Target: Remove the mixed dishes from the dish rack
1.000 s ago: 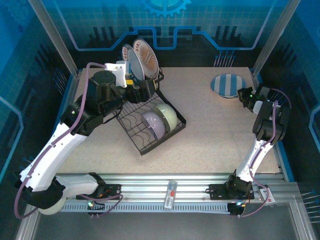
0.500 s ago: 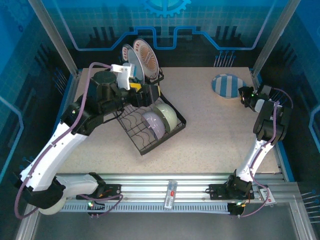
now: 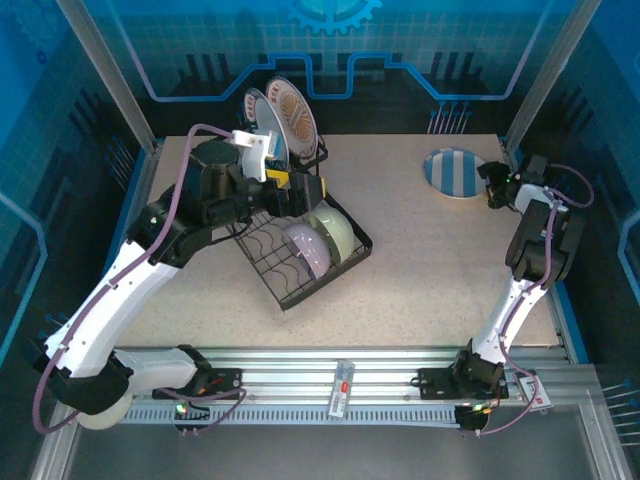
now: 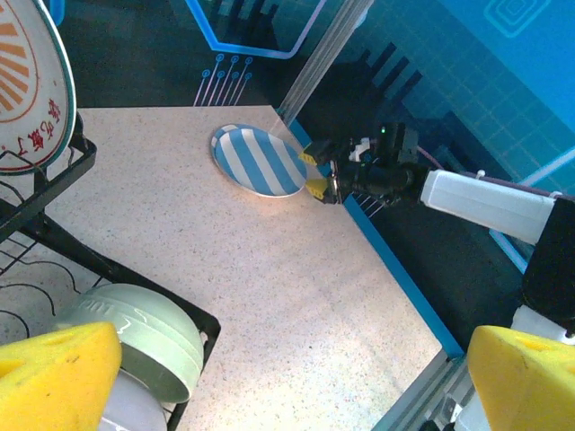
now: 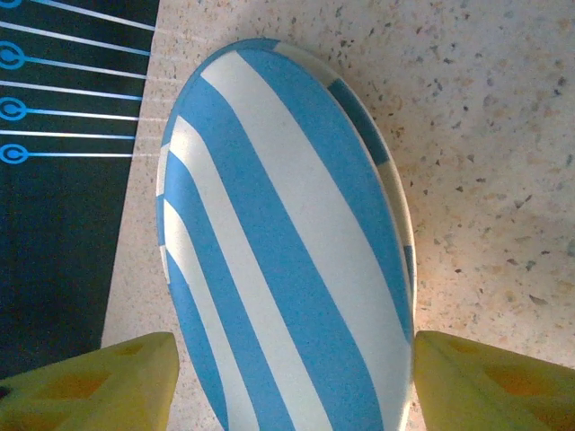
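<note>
The right gripper [image 4: 316,171] stands spread and clamps nothing, its yellow pads [image 5: 90,382] flanking the rim of the striped plate [image 5: 287,233], which lies flat at the table's [image 3: 420,270] 1 o'clock corner. Its own camera has the plate's long axis and stripes running 11 to 5 o'clock, while the left wrist view gives the claw side-on. The left gripper [image 3: 297,185] gapes empty over the dish rack [image 3: 300,290].

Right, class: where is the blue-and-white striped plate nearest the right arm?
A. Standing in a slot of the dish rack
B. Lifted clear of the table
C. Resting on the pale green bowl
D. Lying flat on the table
D: the striped plate lies flat on the table, well apart from the dish rack, with the right fingers spread either side of its edge.
</note>
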